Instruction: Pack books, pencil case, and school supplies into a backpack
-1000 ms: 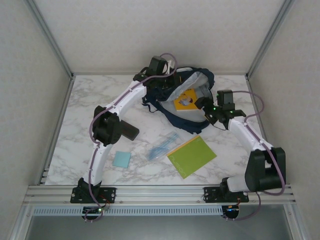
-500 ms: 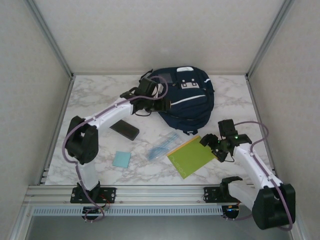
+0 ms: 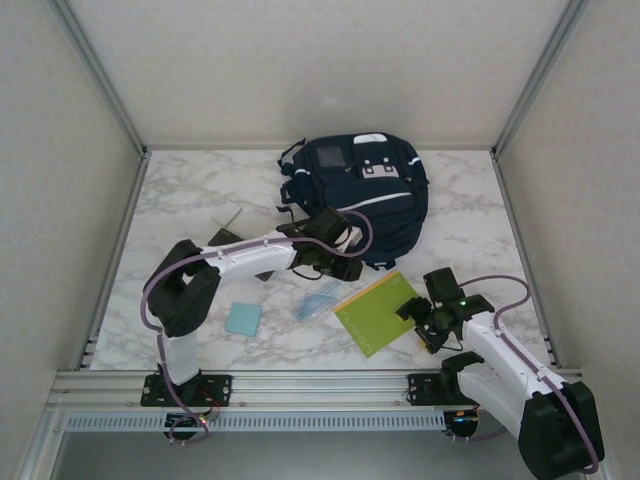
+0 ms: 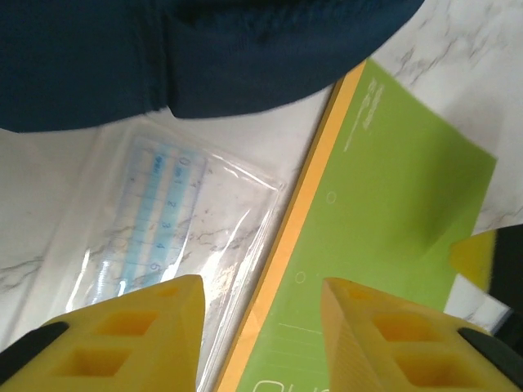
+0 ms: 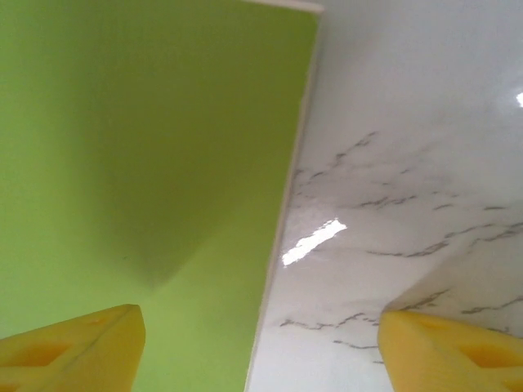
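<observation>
One backpack [image 3: 365, 195] is lying flat at the rear of the table [image 3: 180, 200]. One lime-green notebook [image 3: 375, 312], one clear packet [image 3: 320, 298] and one light-blue pad [image 3: 243, 318] are lying in front of it.

Two grippers:
- The left gripper [image 4: 261, 327] is hovering, fingers apart, over the packet and the notebook's edge.
- The right gripper [image 5: 260, 335] is straddling the notebook's edge, fingers spread wide.

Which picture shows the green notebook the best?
The top view: there you see almost the whole green notebook, lying flat. The left wrist view gets close but cuts it off, showing its orange edge. The right wrist view catches one plain green part.
</observation>
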`<act>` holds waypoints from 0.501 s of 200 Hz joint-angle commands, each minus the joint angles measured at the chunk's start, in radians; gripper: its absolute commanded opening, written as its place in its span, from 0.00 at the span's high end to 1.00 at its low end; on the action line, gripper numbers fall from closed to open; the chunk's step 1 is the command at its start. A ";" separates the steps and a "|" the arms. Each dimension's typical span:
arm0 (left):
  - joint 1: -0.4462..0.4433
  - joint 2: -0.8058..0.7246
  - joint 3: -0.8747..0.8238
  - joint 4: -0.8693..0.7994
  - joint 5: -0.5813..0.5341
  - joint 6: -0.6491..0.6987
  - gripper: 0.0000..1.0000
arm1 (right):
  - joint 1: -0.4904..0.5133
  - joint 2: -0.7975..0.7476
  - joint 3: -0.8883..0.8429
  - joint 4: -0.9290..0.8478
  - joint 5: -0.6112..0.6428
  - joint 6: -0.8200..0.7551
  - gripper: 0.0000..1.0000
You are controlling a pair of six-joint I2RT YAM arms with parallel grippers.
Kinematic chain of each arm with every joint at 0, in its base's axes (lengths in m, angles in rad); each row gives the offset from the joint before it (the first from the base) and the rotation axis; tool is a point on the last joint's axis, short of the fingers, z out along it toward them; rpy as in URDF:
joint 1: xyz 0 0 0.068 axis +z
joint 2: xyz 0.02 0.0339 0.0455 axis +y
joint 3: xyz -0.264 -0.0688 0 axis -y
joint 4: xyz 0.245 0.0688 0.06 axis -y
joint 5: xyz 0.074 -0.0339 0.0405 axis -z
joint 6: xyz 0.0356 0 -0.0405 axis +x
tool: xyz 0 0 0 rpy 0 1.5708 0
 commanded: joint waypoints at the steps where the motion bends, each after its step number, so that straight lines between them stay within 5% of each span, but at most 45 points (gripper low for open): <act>1: -0.025 0.048 0.018 -0.030 0.030 0.045 0.62 | 0.021 0.014 -0.074 0.168 -0.023 0.081 0.28; 54: -0.044 0.125 0.039 -0.073 0.051 0.058 0.65 | 0.025 0.051 -0.072 0.297 -0.013 0.091 0.47; 100: -0.044 0.153 0.045 -0.097 0.057 0.069 0.65 | 0.029 0.126 -0.003 0.304 -0.008 0.046 0.52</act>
